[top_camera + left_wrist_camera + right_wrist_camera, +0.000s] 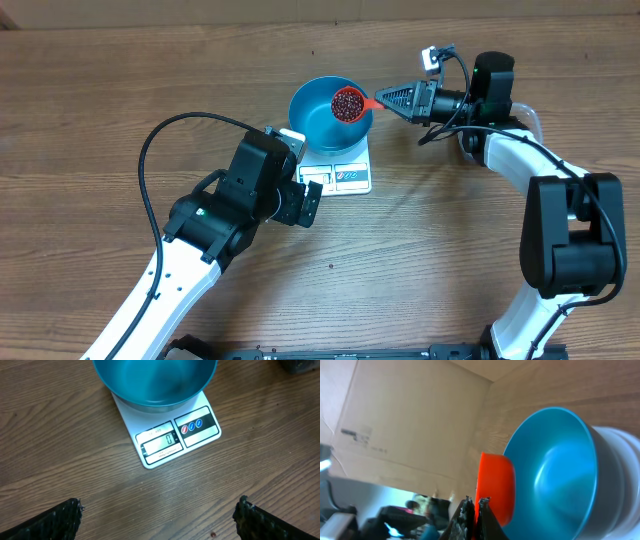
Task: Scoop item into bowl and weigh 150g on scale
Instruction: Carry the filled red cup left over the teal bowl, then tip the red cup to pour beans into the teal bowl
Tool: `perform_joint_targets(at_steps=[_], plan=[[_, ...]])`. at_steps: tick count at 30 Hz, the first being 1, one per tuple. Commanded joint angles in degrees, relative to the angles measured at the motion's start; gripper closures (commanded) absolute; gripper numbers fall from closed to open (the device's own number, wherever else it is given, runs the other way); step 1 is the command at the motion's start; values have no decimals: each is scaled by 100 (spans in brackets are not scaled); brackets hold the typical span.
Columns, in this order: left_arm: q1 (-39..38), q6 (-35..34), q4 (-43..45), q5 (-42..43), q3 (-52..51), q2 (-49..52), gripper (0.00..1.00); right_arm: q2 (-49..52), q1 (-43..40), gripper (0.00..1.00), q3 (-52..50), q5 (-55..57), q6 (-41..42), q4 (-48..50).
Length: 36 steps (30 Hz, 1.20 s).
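Note:
The blue bowl [318, 122] stands on the white scale [352, 177] at the table's middle. In the left wrist view the bowl [155, 382] looks empty and the scale [175, 435] displays 0. A red scoop [349, 103] heaped with dark red-brown beans hangs level over the bowl's right rim. My right gripper [385, 98] is shut on the scoop's handle. In the right wrist view the scoop [495, 487] is beside the bowl [555, 475], with the gripper [476, 502] pinching its handle. My left gripper [157, 509] is open and empty, just in front of the scale.
One stray bean [213, 534] lies on the wood near my left gripper's right finger. The edge of a clear tub [535, 118] peeks out behind the right arm. A cardboard wall [410, 420] stands along the table's far edge.

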Motion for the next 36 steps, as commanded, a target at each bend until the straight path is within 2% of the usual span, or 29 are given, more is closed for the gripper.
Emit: perform_joint_targets(at_steps=[1,16,32,36], plan=[[9,109,22,61,136,7,0,4,90,96,4,72,-1058,57],[9,109,22,61,136,7,0,4,103,96,4,72,-3886,57],[9,109,22,63,136,7,0,4,103,96,4,225,-7484,170],[9,109,22,63,136,7,0,4,103,96,4,223,-7689,490]])
